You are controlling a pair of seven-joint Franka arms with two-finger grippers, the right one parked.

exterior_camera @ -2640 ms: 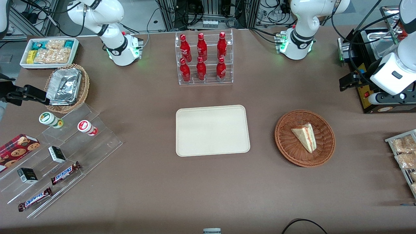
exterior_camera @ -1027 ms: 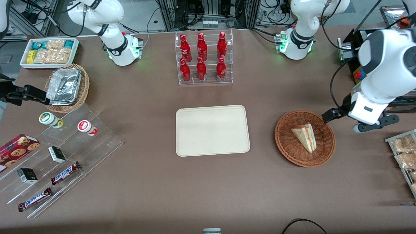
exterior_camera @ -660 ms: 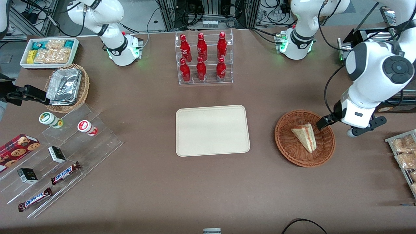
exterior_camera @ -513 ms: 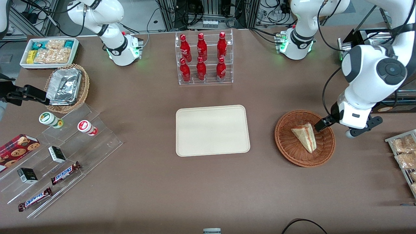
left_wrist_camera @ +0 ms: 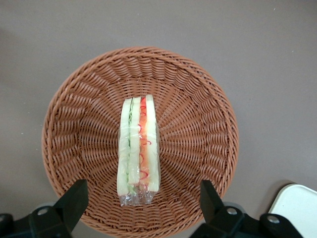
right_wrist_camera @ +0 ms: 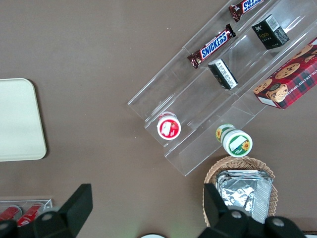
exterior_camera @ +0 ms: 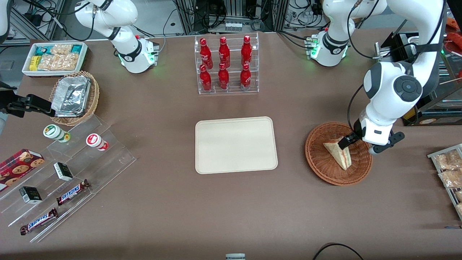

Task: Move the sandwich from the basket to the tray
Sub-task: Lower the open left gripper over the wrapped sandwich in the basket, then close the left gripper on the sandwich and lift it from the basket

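sandwich (left_wrist_camera: 138, 151) lies in the basket (left_wrist_camera: 69, 99), not yet gripped.
since a second ago our gripper (left_wrist_camera: 141, 201) has moved over it, fingers (left_wrist_camera: 74, 198) spread wide astride; we judge descent comes next. tray (exterior_camera: 236, 144) waits well apart, toward the parked arm.

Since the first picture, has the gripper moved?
Yes. The gripper, open, has come from near the black machine at the table's edge to the basket, over the sandwich.

"SNICKERS" — readable on two candy bars (exterior_camera: 73, 191) (exterior_camera: 38, 221) — nothing else.
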